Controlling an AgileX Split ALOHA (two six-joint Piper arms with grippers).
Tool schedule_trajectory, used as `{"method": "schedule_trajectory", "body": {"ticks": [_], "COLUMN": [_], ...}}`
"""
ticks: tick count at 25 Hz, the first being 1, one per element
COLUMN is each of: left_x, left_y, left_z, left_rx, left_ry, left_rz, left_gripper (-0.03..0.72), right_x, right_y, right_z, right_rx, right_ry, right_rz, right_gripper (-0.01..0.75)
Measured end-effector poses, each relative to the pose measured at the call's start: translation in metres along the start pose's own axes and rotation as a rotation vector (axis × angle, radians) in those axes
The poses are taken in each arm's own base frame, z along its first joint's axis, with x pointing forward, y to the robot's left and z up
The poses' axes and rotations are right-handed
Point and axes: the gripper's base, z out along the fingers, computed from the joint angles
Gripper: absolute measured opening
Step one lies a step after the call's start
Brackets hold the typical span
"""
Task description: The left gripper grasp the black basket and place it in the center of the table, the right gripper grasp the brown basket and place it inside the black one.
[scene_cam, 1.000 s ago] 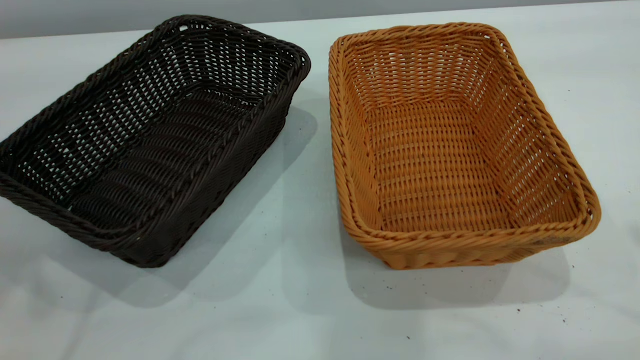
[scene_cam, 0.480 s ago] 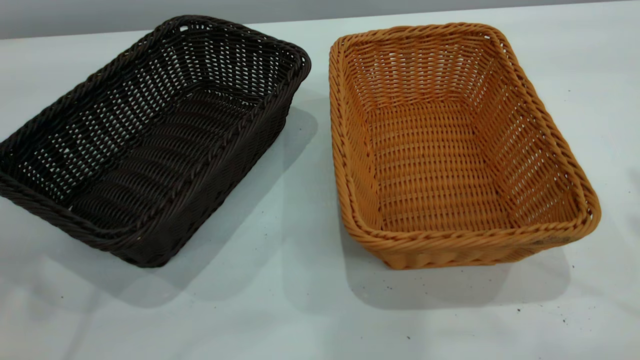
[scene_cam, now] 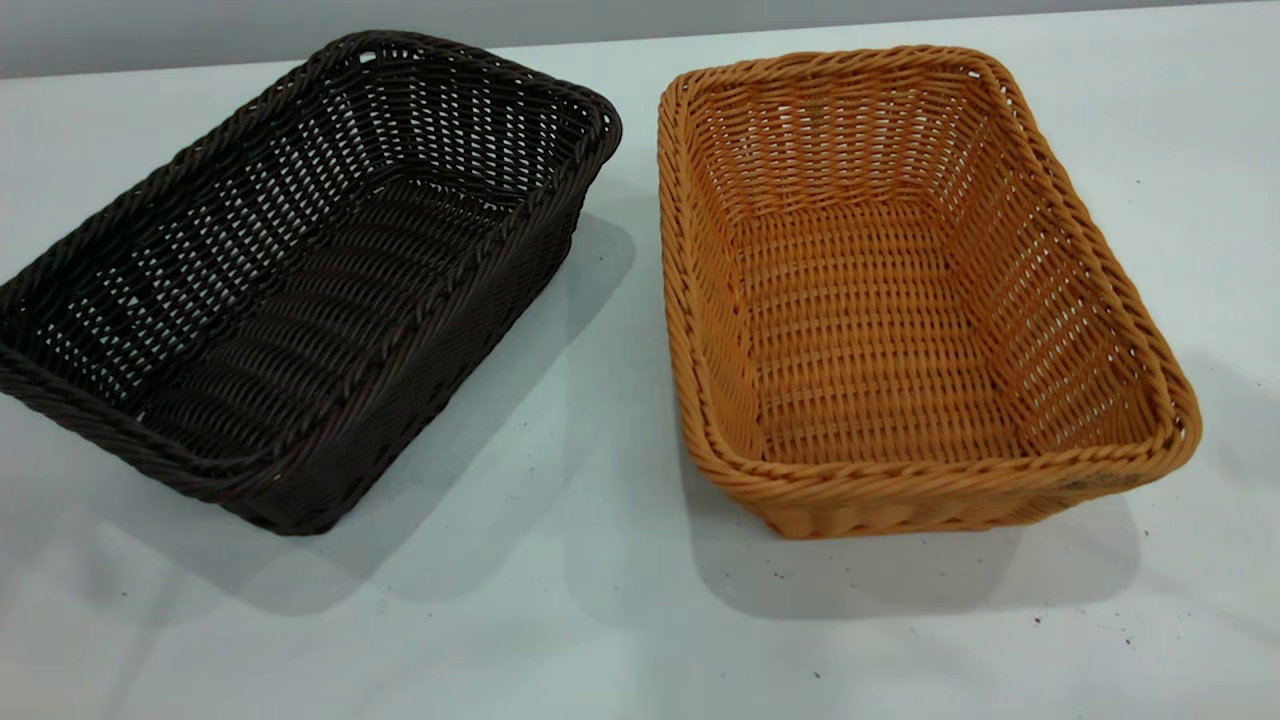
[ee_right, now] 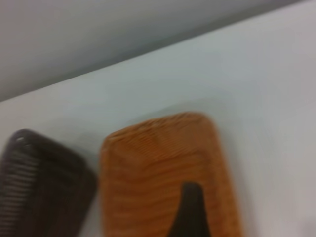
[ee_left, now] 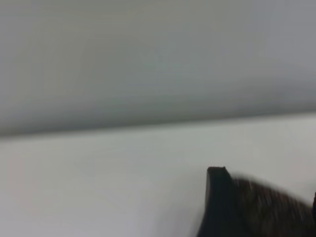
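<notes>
Sitting side by side but apart on the white bench (scene_cam: 600,620), the black basket (scene_cam: 300,290) and brown basket (scene_cam: 900,300) are untouched; either gripper's finger spread cannot be told.

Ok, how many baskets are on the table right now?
2. The black basket sits on the left of the table, angled; the brown basket sits beside it on the right, apart. Both are empty, and none looks hidden.

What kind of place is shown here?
Probably a robot test bench rather than a home: a plain white table against a bare grey wall, holding only the black basket and the brown basket.
</notes>
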Motion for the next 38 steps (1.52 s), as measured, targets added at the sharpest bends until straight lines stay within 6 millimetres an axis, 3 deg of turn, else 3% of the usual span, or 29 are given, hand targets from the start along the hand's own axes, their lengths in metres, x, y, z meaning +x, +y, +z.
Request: {"method": "schedule_trajectory", "body": {"ticks": [9,15,22,29,38], "left_x": [-0.012,0.01,0.034,0.036,0.035], "left_y": [0.005,0.009,0.018,0.019,0.019], "left_z": [0.029,0.069,0.108,0.111,0.111], "left_rx": [-0.073,-0.068,-0.092,-0.099,-0.104], "left_ry": [-0.125,-0.016,0.053,0.054,0.05], "left_rz": [0.236,0.417,0.501,0.545,0.557], "left_gripper": [0.375,0.375,0.375,0.375,0.375], "right_x": [0.013,0.03,0.059,0.088,0.132], "right_y": [0.004,0.004,0.021,0.038,0.049], "right_z": [0.024,0.05,0.079,0.114,0.161], "right_rx": [-0.119,-0.121,0.011,0.189,0.293], "right_ry": [0.245,0.532,0.846,1.03,1.244], "right_rz": [0.282,0.509,0.694,0.86,0.888], "right_gripper": [0.558,0.558,0.558,0.559,0.559]}}
